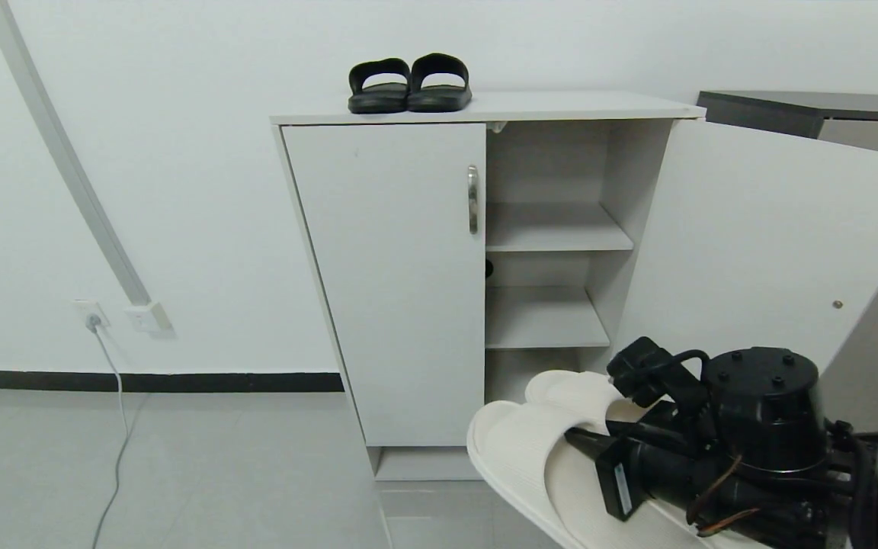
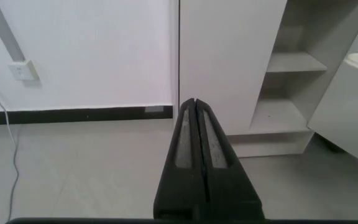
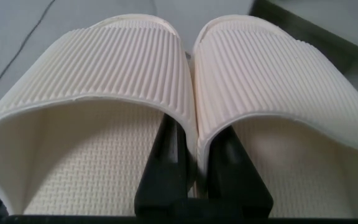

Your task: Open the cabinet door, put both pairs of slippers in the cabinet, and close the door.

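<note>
White slippers [image 1: 530, 450] pinched by their touching inner walls in the right gripper [image 3: 194, 158], held low just before the open half of the cabinet [image 1: 386, 282]. Could slide out of so slim a grip if tilted, or catch a toe on a shelf [image 1: 546, 316] edge or the open door [image 1: 759, 244]. Look soft: ribbed straps, pebbled footbeds, side by side. Left gripper [image 2: 195, 143] clamped on nothing. Black slippers [image 1: 410, 84] waiting atop the cabinet.

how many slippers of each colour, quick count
black slippers: 2, on top of the cabinet
white slippers: 2, held in the right hand
total: 4
</note>
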{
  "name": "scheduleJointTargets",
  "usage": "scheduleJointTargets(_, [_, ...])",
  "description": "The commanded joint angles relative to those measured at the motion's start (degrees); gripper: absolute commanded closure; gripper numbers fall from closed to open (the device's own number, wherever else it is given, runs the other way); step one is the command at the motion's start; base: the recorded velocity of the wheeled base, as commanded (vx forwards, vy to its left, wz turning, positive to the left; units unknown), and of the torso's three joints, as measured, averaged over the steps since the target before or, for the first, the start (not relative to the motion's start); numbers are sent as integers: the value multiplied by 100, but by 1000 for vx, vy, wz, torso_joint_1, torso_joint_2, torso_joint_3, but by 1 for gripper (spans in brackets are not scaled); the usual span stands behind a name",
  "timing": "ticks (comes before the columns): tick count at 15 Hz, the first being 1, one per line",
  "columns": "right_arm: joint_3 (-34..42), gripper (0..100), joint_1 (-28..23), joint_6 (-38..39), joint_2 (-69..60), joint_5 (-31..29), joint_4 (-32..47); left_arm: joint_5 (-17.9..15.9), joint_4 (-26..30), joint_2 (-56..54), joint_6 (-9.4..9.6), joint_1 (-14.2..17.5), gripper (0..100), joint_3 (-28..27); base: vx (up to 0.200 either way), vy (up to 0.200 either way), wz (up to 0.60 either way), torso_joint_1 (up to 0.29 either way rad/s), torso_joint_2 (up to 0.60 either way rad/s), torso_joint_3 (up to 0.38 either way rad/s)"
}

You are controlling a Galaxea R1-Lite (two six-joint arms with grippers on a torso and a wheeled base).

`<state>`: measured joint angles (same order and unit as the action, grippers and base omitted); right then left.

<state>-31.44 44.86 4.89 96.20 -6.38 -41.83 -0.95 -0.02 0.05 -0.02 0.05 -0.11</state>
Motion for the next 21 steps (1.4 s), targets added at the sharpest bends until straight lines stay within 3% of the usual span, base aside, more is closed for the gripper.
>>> scheduleJointTargets(1, [-363, 100, 260, 619, 892, -821, -476, -2, 2, -5, -6, 4, 100, 2, 0, 0, 0, 0, 0, 0])
scheduleJointTargets(4, [-1013, 100, 278, 865, 1964, -2157, -1161, -2, 2, -5, 2, 4, 100, 2, 0, 0, 0, 0, 0, 0])
scheduleJointTargets(6, [-1672, 100, 216, 917, 2711, -3309, -1170, -2, 2, -5, -6, 4, 100, 2, 0, 0, 0, 0, 0, 0])
scheduleJointTargets(8, [-2042, 100, 67, 970, 3045, -3827, -1179, -2, 2, -5, -6, 4, 100, 2, 0, 0, 0, 0, 0, 0])
scheduleJointTargets(13, [-2094, 100, 14, 988, 3239, -3915, -1188, 34, 2, -5, -33, 4, 100, 2, 0, 0, 0, 0, 0, 0])
scheduleJointTargets(18, [-2103, 100, 14, 979, 3344, -3950, -1231, 34, 2, -5, -33, 4, 100, 2, 0, -200, 0, 0, 0, 4])
scheduleJointTargets(21, [-2217, 100, 14, 944, 3582, -3950, -1398, 34, 2, -5, -33, 4, 100, 2, 0, 0, 0, 0, 0, 0])
